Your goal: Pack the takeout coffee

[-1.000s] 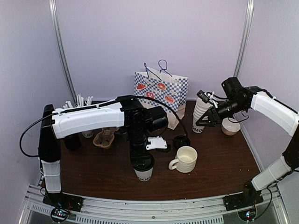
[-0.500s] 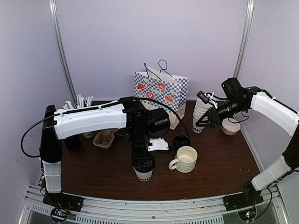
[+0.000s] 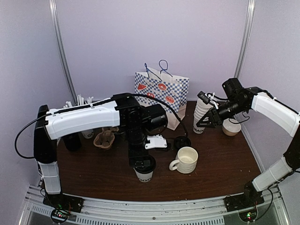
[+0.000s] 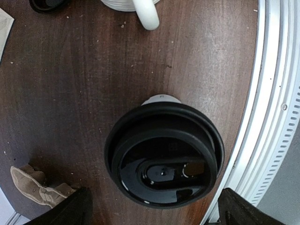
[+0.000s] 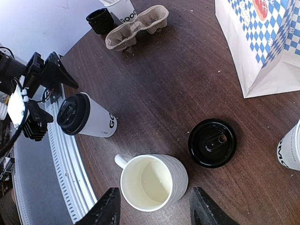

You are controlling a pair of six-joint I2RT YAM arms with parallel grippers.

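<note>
A takeout coffee, a white paper cup with black lettering and a black lid, stands near the table's front edge. My left gripper hangs straight above it, open. In the left wrist view the black lid lies between my left gripper's two spread fingers. The cup also shows in the right wrist view. A second printed cup stands at the far left, its top cut off. My right gripper is open and empty, held high beside a stack of lidless cups.
A white handled mug stands right of the cup, with a loose black lid behind it. A brown pulp cup carrier lies at the left. A blue checked paper bag stands at the back. A stack of lids sits by the carrier.
My left arm has shifted slightly and its gripper is still over the lidded cup. The right arm has not moved.
</note>
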